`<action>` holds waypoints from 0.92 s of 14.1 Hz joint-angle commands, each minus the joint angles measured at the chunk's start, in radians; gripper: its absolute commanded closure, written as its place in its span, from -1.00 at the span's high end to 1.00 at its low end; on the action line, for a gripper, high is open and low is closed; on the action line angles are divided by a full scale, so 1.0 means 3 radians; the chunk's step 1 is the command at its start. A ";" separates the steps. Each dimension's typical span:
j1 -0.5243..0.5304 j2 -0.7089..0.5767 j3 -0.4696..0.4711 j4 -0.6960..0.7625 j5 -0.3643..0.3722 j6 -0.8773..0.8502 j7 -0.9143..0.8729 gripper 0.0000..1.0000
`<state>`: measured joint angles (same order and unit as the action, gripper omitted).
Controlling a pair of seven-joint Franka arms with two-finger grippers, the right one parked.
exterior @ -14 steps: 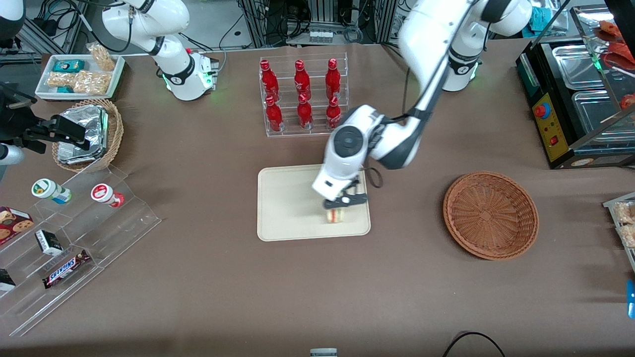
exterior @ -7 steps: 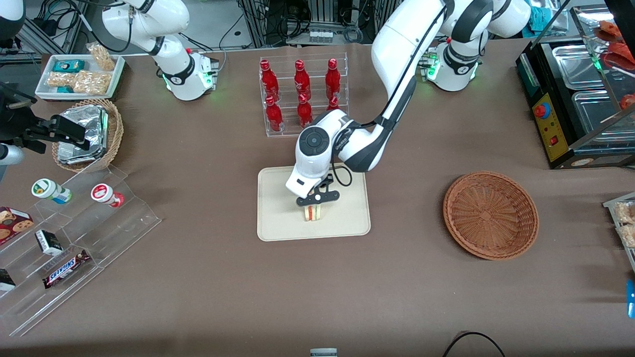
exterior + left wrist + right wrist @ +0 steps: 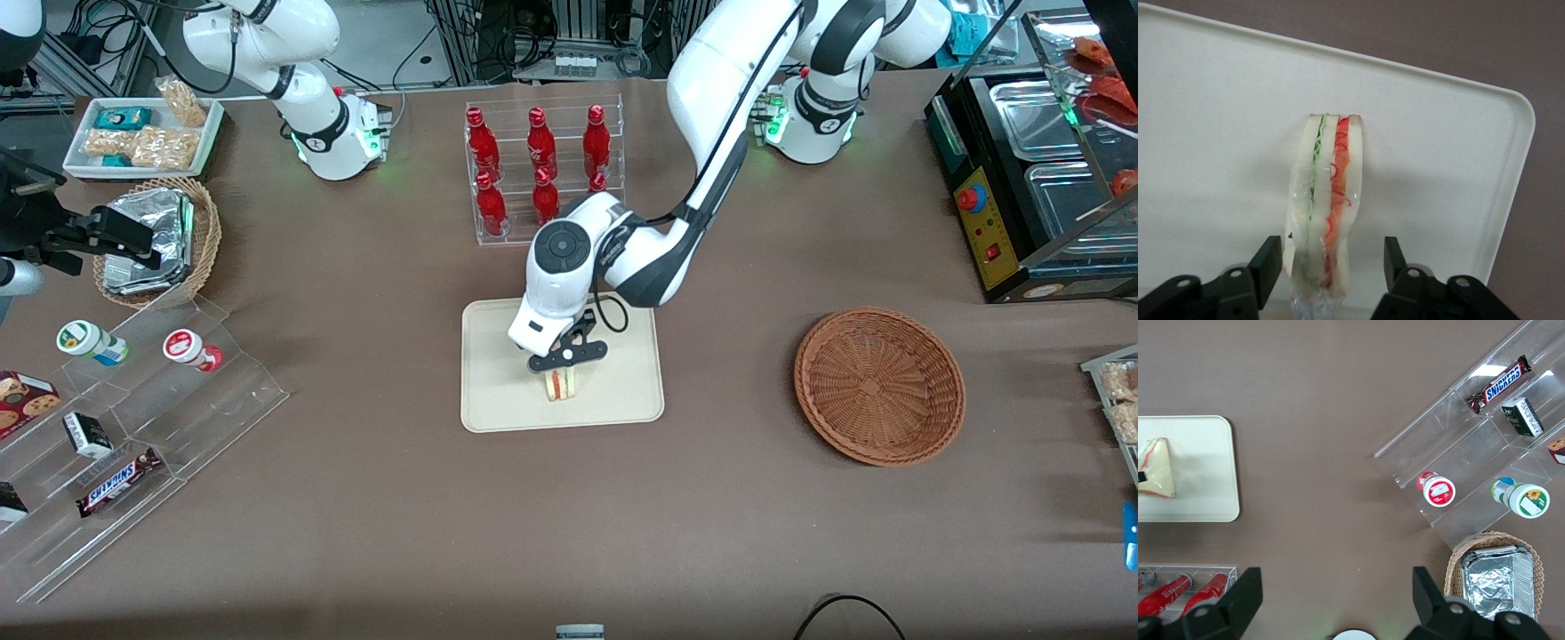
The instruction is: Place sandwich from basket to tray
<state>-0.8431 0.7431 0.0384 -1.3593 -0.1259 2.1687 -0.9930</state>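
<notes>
sandwich (image 3: pixel 1325 207) on tray (image 3: pixel 1218 120) — gripper (image 3: pixel 1331 267) open astride

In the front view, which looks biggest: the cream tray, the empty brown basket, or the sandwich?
1. Cream tray
2. Brown basket, only somewhat smaller
3. Sandwich, far smallest, on the tray with the open hand around it

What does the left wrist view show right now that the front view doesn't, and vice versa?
Only the left wrist view shows the gripper open, its fingers clear of the sandwich on both sides. Of the two, only the front view shows the basket with nothing in it and the bottle rack. Both show the sandwich standing on edge on the tray.
</notes>
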 commanded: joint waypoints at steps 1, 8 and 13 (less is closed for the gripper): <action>0.0003 -0.0446 0.0086 -0.0137 0.0011 -0.0518 0.0245 1.00; 0.0003 -0.0963 0.0812 -0.0683 -0.0005 -0.1180 0.1027 1.00; -0.0002 -0.1158 0.1241 -0.0823 -0.0015 -0.1277 0.1387 1.00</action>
<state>-0.8287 0.4467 0.3688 -1.5675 -0.1251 1.7958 -0.5965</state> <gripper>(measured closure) 0.000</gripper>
